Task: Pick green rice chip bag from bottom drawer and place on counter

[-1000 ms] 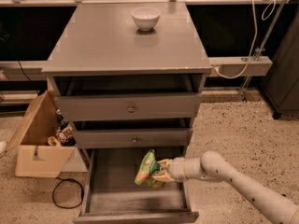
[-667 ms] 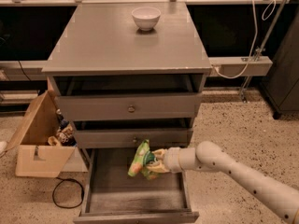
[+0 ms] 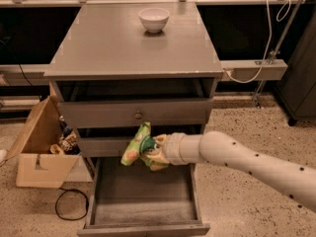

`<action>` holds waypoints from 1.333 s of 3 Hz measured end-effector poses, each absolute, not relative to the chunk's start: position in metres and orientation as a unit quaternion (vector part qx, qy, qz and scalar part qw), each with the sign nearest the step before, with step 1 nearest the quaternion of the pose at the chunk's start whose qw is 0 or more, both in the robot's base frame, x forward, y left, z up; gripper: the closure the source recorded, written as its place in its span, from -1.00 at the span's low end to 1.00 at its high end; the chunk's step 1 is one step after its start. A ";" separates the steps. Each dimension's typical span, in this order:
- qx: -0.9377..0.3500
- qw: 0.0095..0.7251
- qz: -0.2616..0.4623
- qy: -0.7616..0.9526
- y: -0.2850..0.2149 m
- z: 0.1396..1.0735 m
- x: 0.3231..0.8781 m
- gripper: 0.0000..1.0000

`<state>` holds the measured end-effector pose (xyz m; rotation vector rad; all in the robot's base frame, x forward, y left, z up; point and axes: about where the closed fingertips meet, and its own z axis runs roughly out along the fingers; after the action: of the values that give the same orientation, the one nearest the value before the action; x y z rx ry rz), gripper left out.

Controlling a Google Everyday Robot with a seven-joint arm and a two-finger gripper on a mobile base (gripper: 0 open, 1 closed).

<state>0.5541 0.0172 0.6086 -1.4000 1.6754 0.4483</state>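
1. The grey cabinet (image 3: 133,113) is the landmark: its bottom drawer (image 3: 143,196) stands pulled open towards the camera, and the drawer floor that shows is bare grey
2. The gripper (image 3: 154,152) hangs in front of the cabinet's middle drawer (image 3: 98,146), above the open bottom drawer and towards the cabinet's right half
3. Its fingers are pinched on the green rice chip bag (image 3: 134,148), gripping the bag's right side
4. The bag is clear of the drawer floor, in the air before the cabinet's front. Its top corner reaches up to the lower edge of the top drawer, just below the round knob (image 3: 138,115)
5. The pale arm (image 3: 247,164), dotted with dark spots, comes in from the cabinet's lower right
6. The counter (image 3: 113,48), the cabinet's flat top, carries a white bowl (image 3: 154,19) near its back edge
7. A cardboard box (image 3: 37,154) sits on the floor just left of the cabinet, with a loop of black cable (image 3: 69,206) in front of it
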 end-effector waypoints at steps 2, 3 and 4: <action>-0.577 0.449 0.149 0.665 0.015 0.645 0.559 1.00; -0.587 0.455 0.115 0.660 0.027 0.684 0.573 1.00; -0.590 0.452 0.060 0.666 0.037 0.743 0.594 1.00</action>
<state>0.5941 0.0365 0.7431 -1.4587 1.6462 0.1473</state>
